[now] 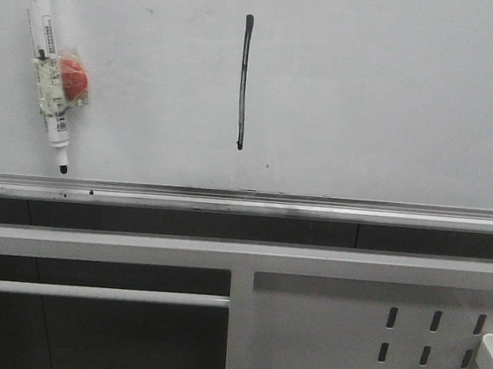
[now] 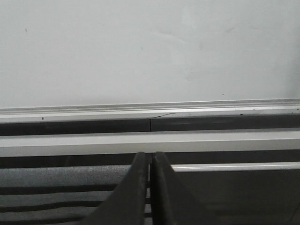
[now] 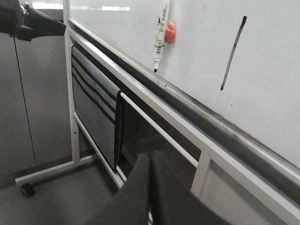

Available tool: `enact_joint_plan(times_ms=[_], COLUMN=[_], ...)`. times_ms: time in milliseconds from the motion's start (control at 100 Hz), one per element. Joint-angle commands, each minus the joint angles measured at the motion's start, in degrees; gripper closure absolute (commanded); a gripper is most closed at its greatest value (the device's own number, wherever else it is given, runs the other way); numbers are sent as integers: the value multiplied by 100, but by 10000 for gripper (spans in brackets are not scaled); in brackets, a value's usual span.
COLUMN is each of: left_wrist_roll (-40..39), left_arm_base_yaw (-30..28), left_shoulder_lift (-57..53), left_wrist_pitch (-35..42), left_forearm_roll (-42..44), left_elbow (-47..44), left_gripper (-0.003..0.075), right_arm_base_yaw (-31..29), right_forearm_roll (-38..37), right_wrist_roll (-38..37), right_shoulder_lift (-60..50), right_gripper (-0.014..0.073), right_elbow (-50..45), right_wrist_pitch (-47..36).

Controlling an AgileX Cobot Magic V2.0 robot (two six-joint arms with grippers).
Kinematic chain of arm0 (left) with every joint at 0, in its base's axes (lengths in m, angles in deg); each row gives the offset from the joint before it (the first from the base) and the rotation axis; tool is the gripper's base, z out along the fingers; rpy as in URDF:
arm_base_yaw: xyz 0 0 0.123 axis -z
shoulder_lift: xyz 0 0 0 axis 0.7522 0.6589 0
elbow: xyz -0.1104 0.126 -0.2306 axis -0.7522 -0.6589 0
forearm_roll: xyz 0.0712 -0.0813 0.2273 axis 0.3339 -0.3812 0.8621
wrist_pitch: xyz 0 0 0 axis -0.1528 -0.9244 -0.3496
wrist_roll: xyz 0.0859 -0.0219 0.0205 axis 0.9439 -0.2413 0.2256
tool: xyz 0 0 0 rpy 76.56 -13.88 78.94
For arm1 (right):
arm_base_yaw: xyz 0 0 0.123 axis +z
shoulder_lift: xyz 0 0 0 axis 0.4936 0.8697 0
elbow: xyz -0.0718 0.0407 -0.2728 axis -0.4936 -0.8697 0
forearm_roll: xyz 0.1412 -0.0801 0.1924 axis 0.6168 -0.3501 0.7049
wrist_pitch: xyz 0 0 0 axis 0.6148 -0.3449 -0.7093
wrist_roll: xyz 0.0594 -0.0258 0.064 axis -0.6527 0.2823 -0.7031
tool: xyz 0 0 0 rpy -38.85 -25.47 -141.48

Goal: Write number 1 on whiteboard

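Note:
The whiteboard [image 1: 375,92] fills the upper front view, with its silver rail [image 1: 245,203] below. The number 1 [image 1: 243,81] is a thin dark vertical stroke near the board's middle; it also shows in the right wrist view [image 3: 233,47]. A white marker pen [image 1: 48,68] with a black cap and a red magnet hangs on the board at the left, tip down; it shows in the right wrist view [image 3: 160,33] too. My left gripper [image 2: 150,157] is shut and empty, below the rail. My right gripper [image 3: 151,157] is shut and empty, low and away from the board.
The board's white metal frame [image 1: 240,257] runs under the rail, with a perforated white panel [image 1: 371,342] at the lower right. A grey towel with black stripes hangs on the stand. The stand's foot with a castor [image 3: 26,190] rests on the grey floor.

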Motion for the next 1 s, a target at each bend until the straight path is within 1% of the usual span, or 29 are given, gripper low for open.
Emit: enact_joint_plan(times_ms=[0, 30, 100, 170, 210, 340, 450, 500, 650, 710, 770, 800, 920, 990], left_wrist_roll=[0, 0, 0, 0, 0, 0, 0, 0, 0, 0, 0, 0, 0, 0], left_arm_base_yaw=[47, 47, 47, 47, 47, 47, 47, 47, 47, 47, 47, 47, 47, 47], left_shoulder_lift=[-19, -19, -19, -19, -19, -19, -19, -19, -19, -19, -19, -19, -19, -19], left_wrist_pitch=[336, 336, 336, 336, 336, 336, 336, 336, 336, 336, 336, 336, 336, 336], left_forearm_roll=[-2, -2, -2, -2, -2, -2, -2, -2, -12, -12, -12, -12, -12, -12], left_elbow=[-201, -201, -201, -201, -201, -201, -201, -201, -201, -201, -201, -201, -201, -201], left_gripper=[740, 740, 740, 740, 740, 740, 740, 740, 740, 740, 740, 740, 740, 740], right_arm_base_yaw=[-251, -399, -950, -1661, -2193, -3412, -4175, -4500, -5160, -5336, -5397, -5410, -5410, -5410], right_forearm_roll=[266, 342, 521, 648, 648, 648, 591, 567, 524, 173, -240, -322, -281, -274], right_wrist_roll=[8, 8, 8, 8, 8, 8, 8, 8, -48, -493, -1049, -1162, -1175, -1175], right_shoulder_lift=[-147, -241, -521, -849, -1048, -1542, -1879, -1868, -1868, -1868, -1868, -1868, -1868, -1868], right_gripper=[663, 663, 663, 663, 663, 663, 663, 663, 663, 663, 663, 663, 663, 663], right_elbow=[-76, -76, -76, -76, -76, -76, -76, -76, -76, -76, -76, -76, -76, -76], right_wrist_pitch=[-438, -406, -298, -122, 12, 471, 938, 1105, 1752, 1993, 2173, 2254, 2484, 2484])
